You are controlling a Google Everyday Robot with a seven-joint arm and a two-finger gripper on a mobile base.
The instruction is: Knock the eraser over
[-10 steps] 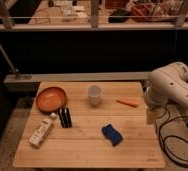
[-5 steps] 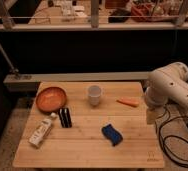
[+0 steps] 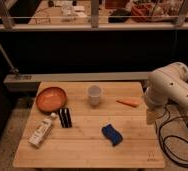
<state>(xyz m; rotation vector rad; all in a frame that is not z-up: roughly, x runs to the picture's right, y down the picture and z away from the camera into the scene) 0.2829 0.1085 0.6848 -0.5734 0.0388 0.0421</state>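
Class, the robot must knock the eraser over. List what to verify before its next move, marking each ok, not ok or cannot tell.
1. Eraser in view, uncovered: ok.
2. Eraser upright: ok, apparently.
3. Gripper near eraser: not ok; it hangs at the right edge of the table, far away.
4. Lane between cup and sponge: ok, looks open.
5. Room around eraser: not ok; bowl and bottle lie close.
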